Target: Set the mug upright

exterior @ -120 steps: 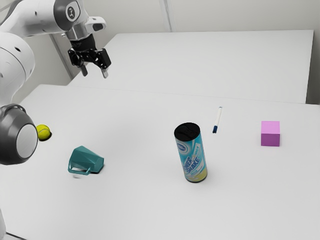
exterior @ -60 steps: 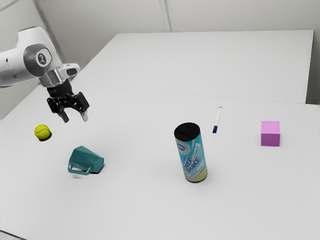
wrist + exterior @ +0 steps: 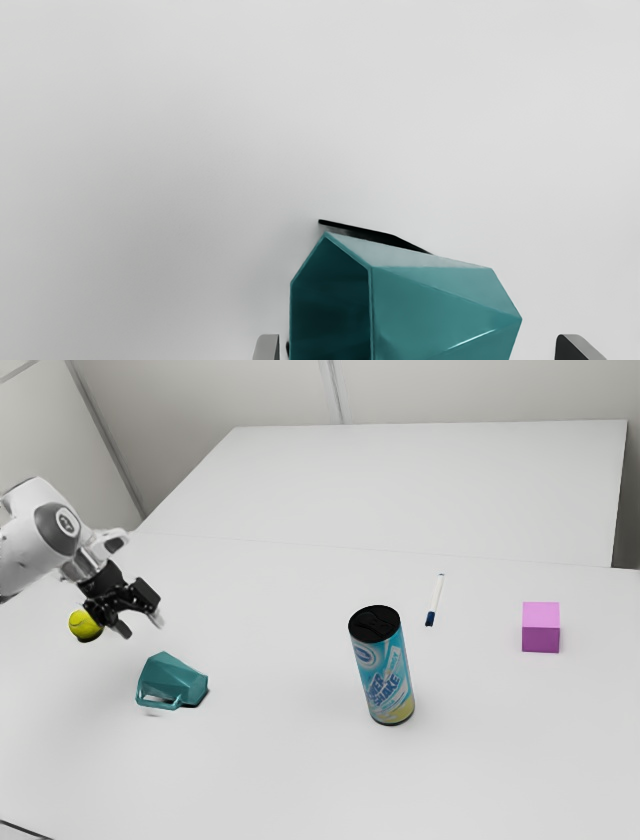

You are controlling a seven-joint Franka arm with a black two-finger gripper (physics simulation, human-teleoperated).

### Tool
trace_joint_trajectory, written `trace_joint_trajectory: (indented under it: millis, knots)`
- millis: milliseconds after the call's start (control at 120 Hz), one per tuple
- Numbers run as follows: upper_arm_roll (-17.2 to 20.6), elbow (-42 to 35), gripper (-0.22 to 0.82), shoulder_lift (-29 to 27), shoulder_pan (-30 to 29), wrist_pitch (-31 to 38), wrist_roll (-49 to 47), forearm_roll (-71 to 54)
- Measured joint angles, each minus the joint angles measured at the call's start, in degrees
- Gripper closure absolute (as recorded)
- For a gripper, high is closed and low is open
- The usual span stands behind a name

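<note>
See the mug [image 3: 172, 682] lying on its side on the table [image 3: 300, 780], with its handle [image 3: 160, 704] toward the exterior camera and its mouth [image 3: 330, 305] apparently toward the exterior view's left. Not upright, so short of the task's aim. Above it, find the black gripper [image 3: 141, 627], carrying nothing, with its 2 fingers [image 3: 267, 347] wide apart; in the wrist view, 1 near the mouth, 1 beyond the opposite end.

Judge the step in hand as lining up for a grasp. Next, calls for lowering to the mug, closing firmly on it, then lifting and tipping to bring the mouth uppermost before release. Looks set to span the mug lengthwise, so may need a turn of the wrist or a pinch at the mouth's edge. Beware of slipping on slanted faces and of snagging the handle.

Farther out, note the tennis ball [image 3: 84, 624], partly behind the gripper in the exterior view. Toward the exterior view's right, find the upright can [image 3: 387, 675], then the marker [image 3: 435, 600] lying down, then the pink block [image 3: 541, 627], all well apart from the mug.
</note>
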State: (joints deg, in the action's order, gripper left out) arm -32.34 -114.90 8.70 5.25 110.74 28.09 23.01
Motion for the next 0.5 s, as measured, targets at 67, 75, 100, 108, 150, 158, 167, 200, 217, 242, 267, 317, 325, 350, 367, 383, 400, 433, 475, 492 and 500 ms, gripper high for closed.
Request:
trace_joint_trajectory:
  millis: [67,75,100,108,150,158,167,200,217,242,267,317,325,350,367,383,400,433,475,492,500]
  knots:
    - [-0.02,0.03,0.0,1.81,-0.77,0.71,2.15,3.34]
    - [-0.01,0.04,0.0,2.01,-0.87,0.78,2.41,3.67]
    - [-0.01,0.06,0.0,2.52,-1.14,0.96,3.16,4.54]
    - [-0.01,0.06,0.0,2.67,-1.23,1.01,3.41,4.8]
    - [0.0,0.07,0.0,3.19,-1.65,1.21,4.63,6.01]
    - [0.0,0.06,0.0,3.26,-1.72,1.23,4.87,6.23]
    - [0.0,0.05,0.0,3.31,-1.78,1.26,5.1,6.44]
    - [-0.01,-0.03,0.0,3.47,-2.02,1.26,6.01,7.14]
    - [-0.03,-0.07,0.0,3.52,-2.13,1.18,6.44,7.43]
    - [-0.03,-0.23,0.0,3.56,-2.3,1.04,7.08,7.79]
    - [-0.04,-0.49,0.0,3.56,-2.49,0.88,7.68,8.09]
    - [-0.06,-1.06,0.0,3.56,-2.86,0.47,8.92,8.51]
    - [-0.06,-1.18,0.0,3.57,-2.92,0.41,9.13,8.56]
    - [-0.07,-1.55,0.0,3.57,-3.14,0.24,9.77,8.7]
    - [-0.08,-1.76,0.0,3.57,-3.28,0.13,10.19,8.78]
    - [-0.08,-1.9,0.0,3.57,-3.39,-0.04,10.62,8.85]
    - [-0.08,-2.0,0.0,3.57,-3.47,-0.21,11.05,8.91]
    - [-0.09,-2.13,0.0,3.57,-3.59,-0.53,11.89,9.03]
    - [-0.09,-2.22,0.0,3.57,-3.7,-1.01,12.91,9.14]
    - [-0.09,-2.25,0.0,3.57,-3.75,-1.2,13.31,9.17]
    - [-0.09,-2.26,0.0,3.57,-3.77,-1.3,13.51,9.19]
